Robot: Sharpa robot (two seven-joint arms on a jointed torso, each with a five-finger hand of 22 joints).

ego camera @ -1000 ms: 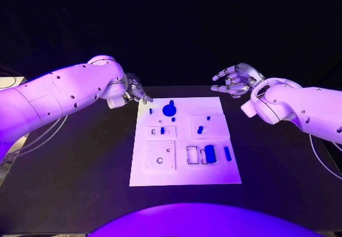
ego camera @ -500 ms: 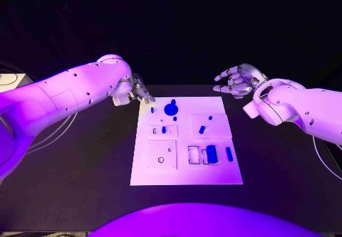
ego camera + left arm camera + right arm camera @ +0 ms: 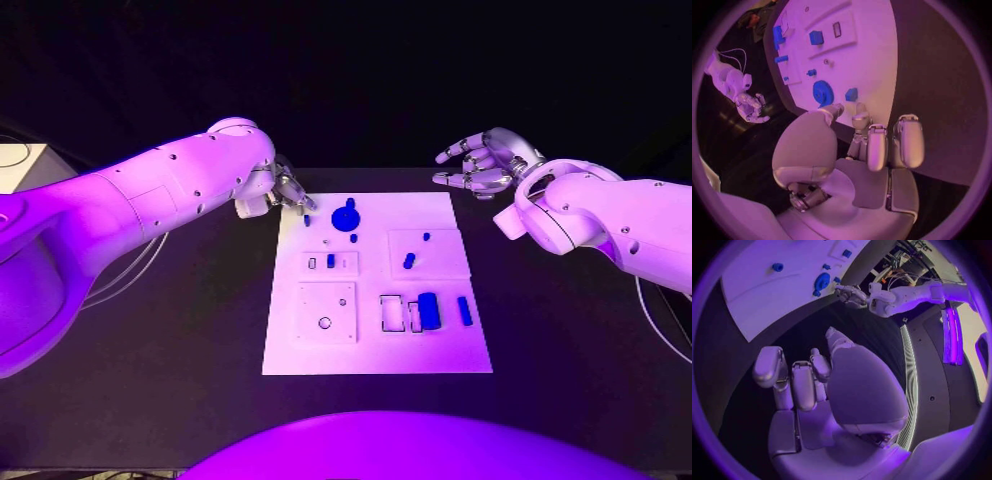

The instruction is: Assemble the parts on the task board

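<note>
Left hand point(image 3: 284, 190) by board's point(image 3: 375, 350) prob. round blue part point(image 3: 345, 218).

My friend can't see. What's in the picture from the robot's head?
A white task board with small blue parts lies on a black table. The left hand hovers at its far left corner; the right hand hangs open beyond its far right corner.

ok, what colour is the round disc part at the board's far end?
Blue. The round disc part shows best in the head view, against the white task board.
</note>
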